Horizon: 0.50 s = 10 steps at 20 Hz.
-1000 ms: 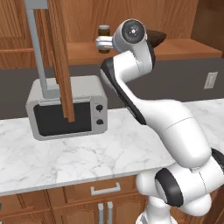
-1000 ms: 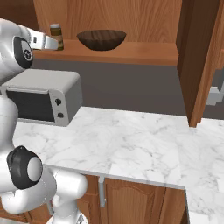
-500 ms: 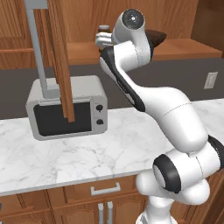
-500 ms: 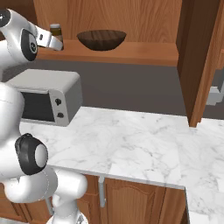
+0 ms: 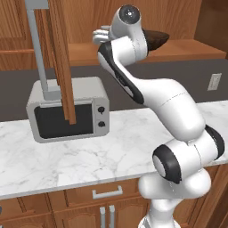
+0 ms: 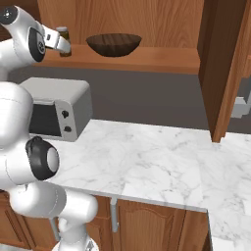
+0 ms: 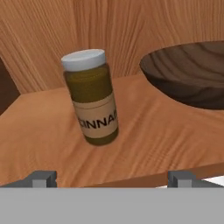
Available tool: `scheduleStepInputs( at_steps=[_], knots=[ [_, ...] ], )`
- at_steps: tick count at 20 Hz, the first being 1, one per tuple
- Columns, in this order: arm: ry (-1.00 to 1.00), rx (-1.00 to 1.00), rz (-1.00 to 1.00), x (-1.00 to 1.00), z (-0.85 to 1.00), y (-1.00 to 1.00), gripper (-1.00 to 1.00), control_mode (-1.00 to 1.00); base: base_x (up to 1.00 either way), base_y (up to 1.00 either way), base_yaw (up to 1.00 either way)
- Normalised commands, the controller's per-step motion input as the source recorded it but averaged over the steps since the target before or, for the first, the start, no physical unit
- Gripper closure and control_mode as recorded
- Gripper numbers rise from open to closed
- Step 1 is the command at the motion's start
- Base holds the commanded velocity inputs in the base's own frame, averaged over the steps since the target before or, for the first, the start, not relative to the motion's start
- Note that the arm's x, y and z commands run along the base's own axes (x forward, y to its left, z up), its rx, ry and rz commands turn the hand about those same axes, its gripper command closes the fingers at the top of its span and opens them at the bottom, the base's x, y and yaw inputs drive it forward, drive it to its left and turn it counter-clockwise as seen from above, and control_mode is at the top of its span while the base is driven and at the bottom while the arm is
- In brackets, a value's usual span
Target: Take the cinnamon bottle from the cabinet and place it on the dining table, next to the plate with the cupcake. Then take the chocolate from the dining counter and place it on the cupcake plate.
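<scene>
My jaws [image 7: 112, 177] stand wide open and empty, facing the upright cinnamon bottle [image 7: 92, 103] on the cabinet shelf [image 7: 153, 135], beside a dark wooden bowl [image 7: 192, 72].

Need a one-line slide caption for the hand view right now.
Open gripper lined up on the upright cinnamon bottle on the cabinet shelf, dark wooden bowl beside it, nothing grasped yet.
</scene>
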Motion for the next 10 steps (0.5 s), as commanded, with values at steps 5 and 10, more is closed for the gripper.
scheduleStepInputs(
  at_steps=[5, 10],
  knots=[
    [0.00, -0.01, 0.03, 0.26, -0.12, 0.11, -1.00, -1.00, 0.00, 0.00, 0.00],
    [0.00, -0.06, 0.06, 0.24, -0.14, 0.06, -1.00, -1.00, 0.00, 0.00, 0.00]
  ],
)
